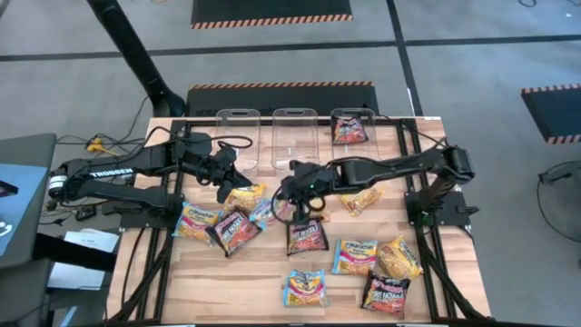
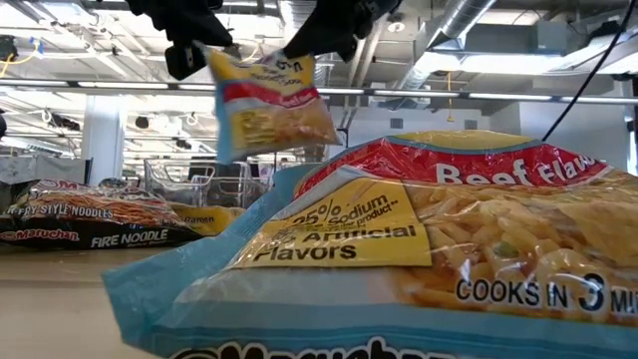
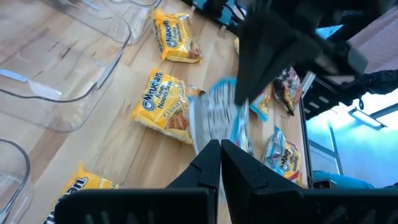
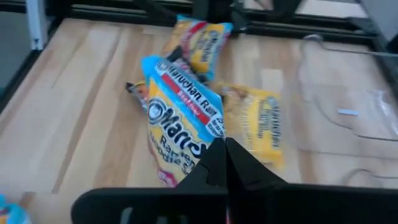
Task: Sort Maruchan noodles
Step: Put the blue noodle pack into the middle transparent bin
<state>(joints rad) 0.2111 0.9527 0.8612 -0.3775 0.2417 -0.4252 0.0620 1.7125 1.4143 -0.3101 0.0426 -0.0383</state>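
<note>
Crinkly plastic fills the front of the table: a light blue packet (image 1: 306,287) and a black-red packet (image 1: 386,293) lie nearest the front edge, with a blue one (image 1: 354,256) and a yellow-orange packet (image 1: 399,255) just behind them. Farther in, a cluster of packets sits loose under the arms, among them a black-red one (image 1: 307,236) on bare wood. Above that cluster the right gripper (image 1: 292,198) is clamped on a blue-and-yellow packet (image 4: 183,118), which hangs off the table in the low view. The left gripper (image 1: 225,186), also closed, is empty and apart from the packet, so only the right one is holding it; I judge this a one-handed carry. At the far edge stand three clear bins: the left bin (image 1: 238,136) and middle bin (image 1: 295,132) show nothing inside, the right bin (image 1: 352,116) holds one black-red packet (image 1: 349,130). Sorting looks barely begun, with nearly every packet left to place
</note>
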